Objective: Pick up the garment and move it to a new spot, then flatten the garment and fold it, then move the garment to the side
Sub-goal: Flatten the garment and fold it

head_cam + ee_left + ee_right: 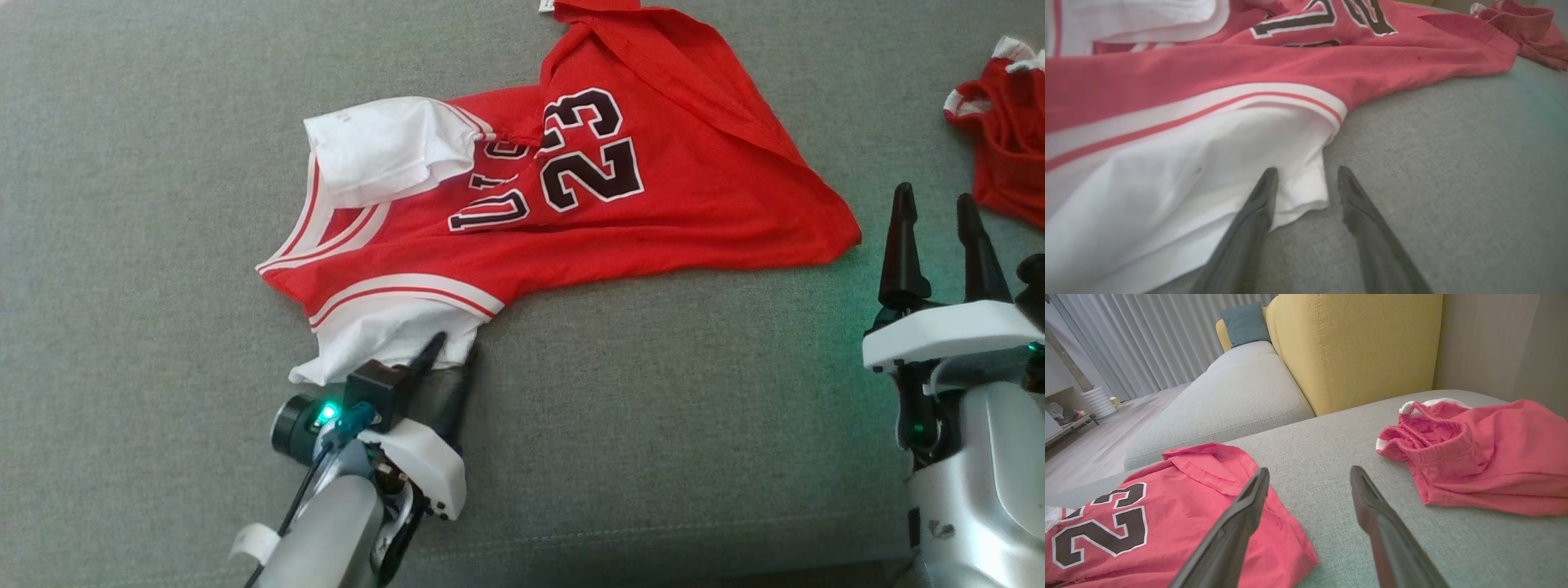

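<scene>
The garment (653,204) is a red jersey with a black "23" and white sleeves, lying crumpled on the grey sofa cushion (163,245). My left gripper (457,343) is down at the lower white sleeve (384,331). In the left wrist view, the left gripper (1306,173) is open, one finger (1257,208) lies over the sleeve (1188,183) and the hem corner sits in the gap. My right gripper (935,196) stands open to the right of the jersey's hem, nothing between its fingers. In the right wrist view, the right gripper (1310,471) points between the jersey (1167,506) and the red shorts.
Bunched red shorts (1008,139) (1486,457) lie at the far right of the cushion. A yellow backrest (1363,347) rises behind it, with a second grey seat (1241,388) and floor beyond. The cushion's front seam (653,531) runs beneath my arms.
</scene>
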